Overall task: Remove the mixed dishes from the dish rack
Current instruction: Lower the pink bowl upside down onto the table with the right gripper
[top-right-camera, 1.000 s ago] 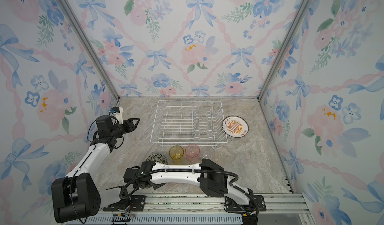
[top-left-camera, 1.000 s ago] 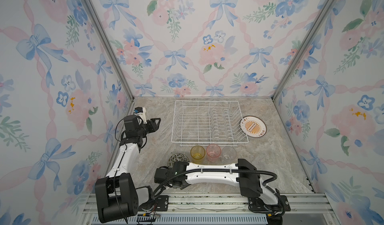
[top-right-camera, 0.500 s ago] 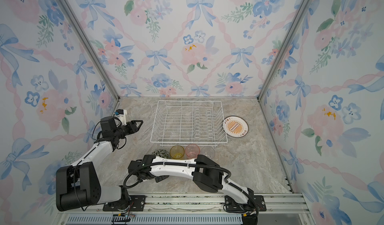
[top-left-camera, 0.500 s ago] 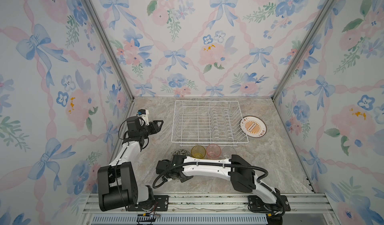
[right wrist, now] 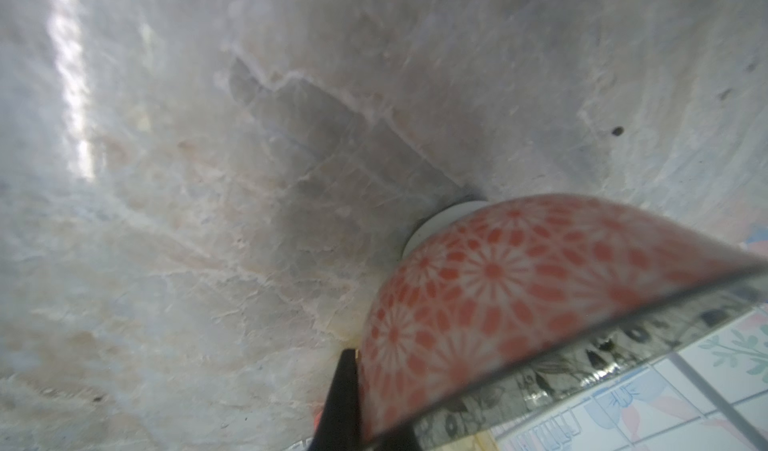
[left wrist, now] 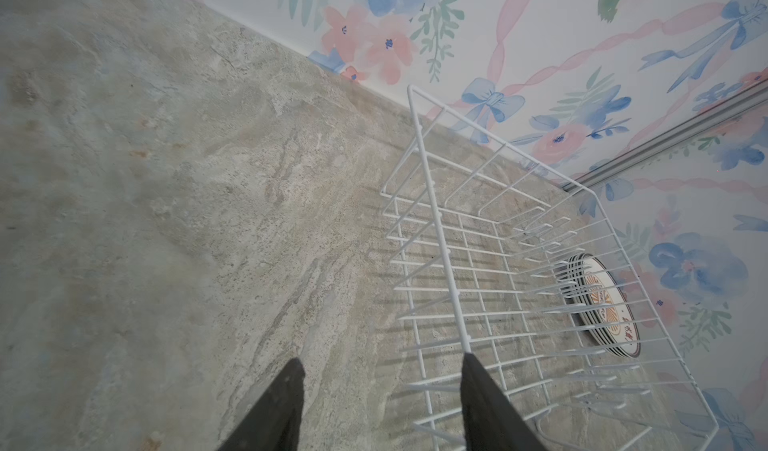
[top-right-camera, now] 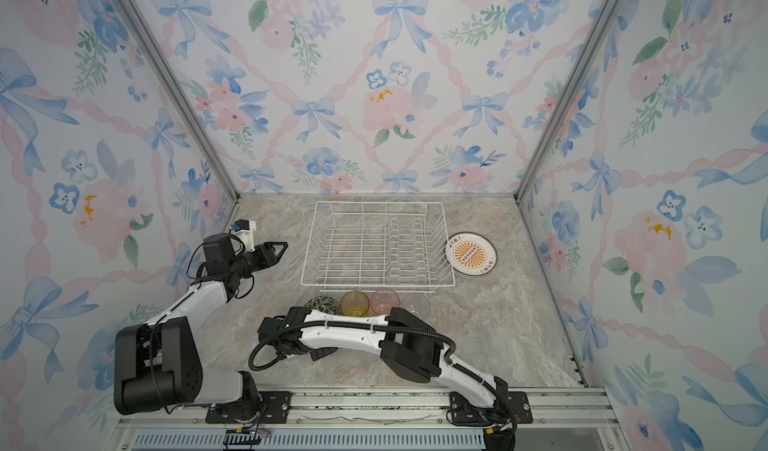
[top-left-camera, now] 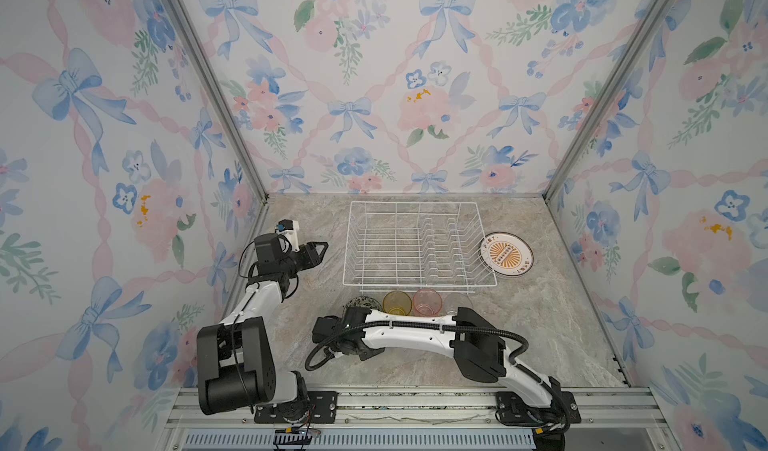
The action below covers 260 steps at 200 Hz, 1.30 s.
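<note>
Marble tabletop (top-left-camera: 540, 324), half-hidden bowl (top-left-camera: 363, 302)

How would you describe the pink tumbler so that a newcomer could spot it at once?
Find the white wire dish rack on the table. Along its near side stand a bowl and three tumblers in a row. Ours is the pink tumbler, between the yellow tumbler and the clear tumbler.

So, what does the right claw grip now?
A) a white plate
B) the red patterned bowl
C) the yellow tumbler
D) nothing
B: in the right wrist view the right claw is shut on the rim of the red patterned bowl.
</note>
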{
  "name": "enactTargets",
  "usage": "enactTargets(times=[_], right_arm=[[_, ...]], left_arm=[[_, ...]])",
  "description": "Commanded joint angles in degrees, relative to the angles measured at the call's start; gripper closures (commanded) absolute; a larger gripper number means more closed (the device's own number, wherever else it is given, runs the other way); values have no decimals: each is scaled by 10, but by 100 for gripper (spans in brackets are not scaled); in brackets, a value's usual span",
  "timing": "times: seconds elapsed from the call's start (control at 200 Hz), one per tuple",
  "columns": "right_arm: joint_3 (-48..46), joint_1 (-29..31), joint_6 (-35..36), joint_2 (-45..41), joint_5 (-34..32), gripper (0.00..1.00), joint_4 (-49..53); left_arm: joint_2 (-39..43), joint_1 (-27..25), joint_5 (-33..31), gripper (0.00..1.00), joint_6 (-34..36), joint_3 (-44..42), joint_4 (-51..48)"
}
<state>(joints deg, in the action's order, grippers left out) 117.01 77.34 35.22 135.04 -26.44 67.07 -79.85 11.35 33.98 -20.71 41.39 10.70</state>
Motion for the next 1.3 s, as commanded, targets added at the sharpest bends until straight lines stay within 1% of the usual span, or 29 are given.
enactTargets(times=[0.0, 0.14, 0.2, 0.34, 0.59, 0.77, 0.95, 1.175, 1.295], right_arm=[[22, -10, 3, 9, -26, 95, -7], [23, -11, 5, 11, -33, 90, -13], [24, -12, 6, 13, -41, 86, -17], [29, -13, 7, 15, -50, 82, -21], [23, -13, 7, 7, -62, 68, -33], [22, -13, 4, -5, -65, 63, -44], [4, -9, 8, -35, -61, 60, -65], [-32, 4, 8, -88, -35, 57, -89], [-35, 7, 1, -106, -25, 55, -86]], left_arm=[[-8, 2, 13, 44, 1, 0, 10], [-9, 1, 14, 44, 1, 0, 10], [-8, 1, 14, 44, 1, -1, 10], [-6, 1, 16, 44, 1, 0, 9], [-1, 1, 17, 44, 2, 3, 5], [4, -2, 14, 43, 3, 4, -3], [7, -3, 11, 43, 7, 4, -9], [4, -4, 8, 43, 8, 4, -13], [4, -8, 6, 43, 8, 4, -15]])
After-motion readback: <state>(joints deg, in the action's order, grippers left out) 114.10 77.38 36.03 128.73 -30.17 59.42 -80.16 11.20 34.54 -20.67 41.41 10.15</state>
